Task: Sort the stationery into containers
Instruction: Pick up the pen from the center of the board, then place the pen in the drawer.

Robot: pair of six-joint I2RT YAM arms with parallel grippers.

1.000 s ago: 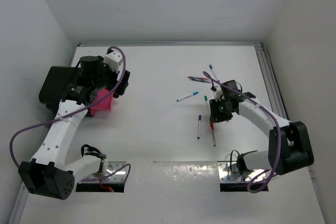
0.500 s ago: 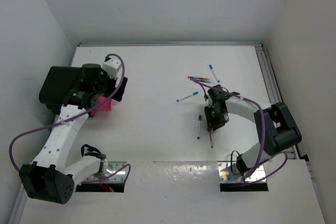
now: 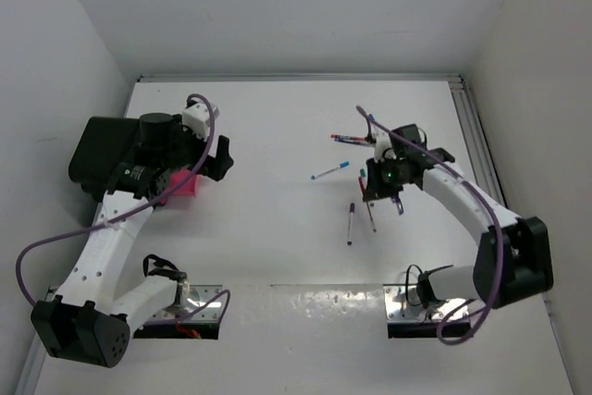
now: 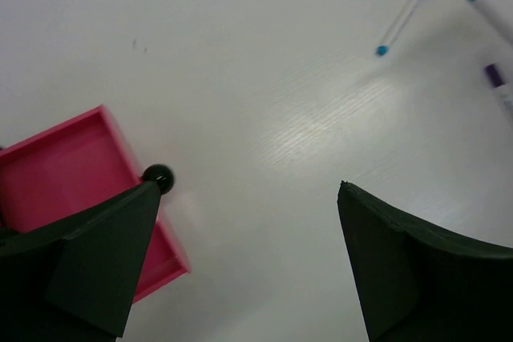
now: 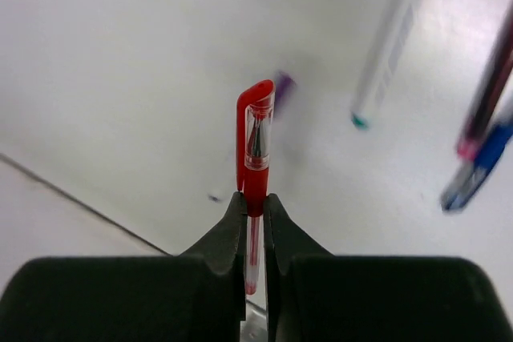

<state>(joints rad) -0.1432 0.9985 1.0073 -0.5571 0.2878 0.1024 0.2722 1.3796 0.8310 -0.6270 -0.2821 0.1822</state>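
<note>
- The right end effector (image 5: 254,198) was shut tight on a red pen (image 5: 256,142); the fingers pinched the clear barrel just below the cap, and the cap stuck out past the tips.
- In the top view this end effector (image 3: 383,180) sat right of centre, with the red pen (image 3: 372,217) jutting from it toward the lower edge of the frame.
- Whether that pen touched the surface (image 3: 277,127), I could not tell.
- A purple pen (image 3: 351,223) lay just left of the red one, apart from it.
- A blue pen (image 3: 330,170) lay near the centre, tilted.
- More pens (image 3: 350,139) lay crossed above the right end effector.
- The left end effector (image 4: 247,190) was wide open and held nothing.
- In the top view it (image 3: 217,156) hung at centre left, just right of the tray (image 3: 185,187).
- The tray (image 4: 72,166) filled the lower left of the left wrist view, under the left finger.
- The box (image 3: 97,150) sat at the far left, beside the tray and partly behind the arm.
</note>
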